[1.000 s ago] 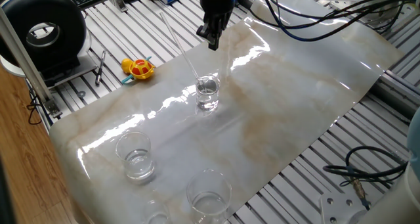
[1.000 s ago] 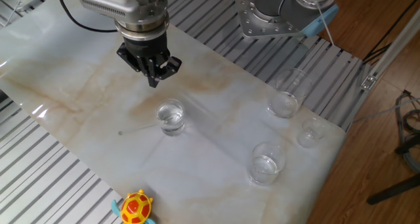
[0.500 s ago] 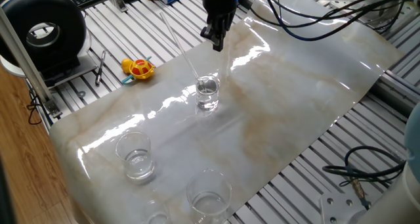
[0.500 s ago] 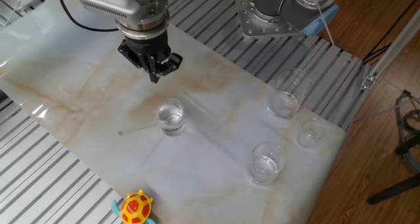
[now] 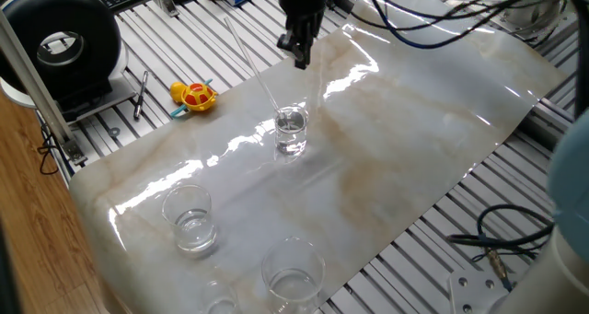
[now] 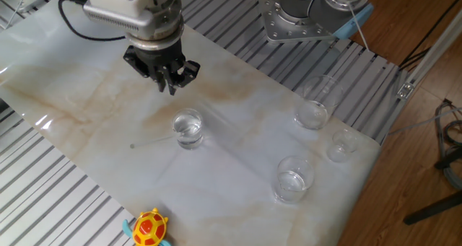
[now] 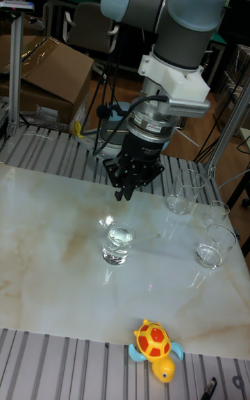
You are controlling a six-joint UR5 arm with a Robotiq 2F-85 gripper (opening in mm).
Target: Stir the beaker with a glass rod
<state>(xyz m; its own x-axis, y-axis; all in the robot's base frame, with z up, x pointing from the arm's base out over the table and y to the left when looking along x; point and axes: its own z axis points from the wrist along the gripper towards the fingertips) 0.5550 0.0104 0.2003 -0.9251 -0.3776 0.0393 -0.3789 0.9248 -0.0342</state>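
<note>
Now the arm (image 7: 167, 4) has swung slightly since a moment ago, its gripper (image 6: 172, 84) drifting off at about ten o'clock from the beaker (image 6: 188, 128), fingers nearly closed and holding nothing; so the stirring looks finished or broken off, I'd judge. The beaker stands mid-table with the glass rod (image 5: 250, 58) leaning in it, untouched; I count two wider beakers (image 6: 292, 178) besides, one smaller glass, and one toy turtle (image 6: 150, 227).
</note>
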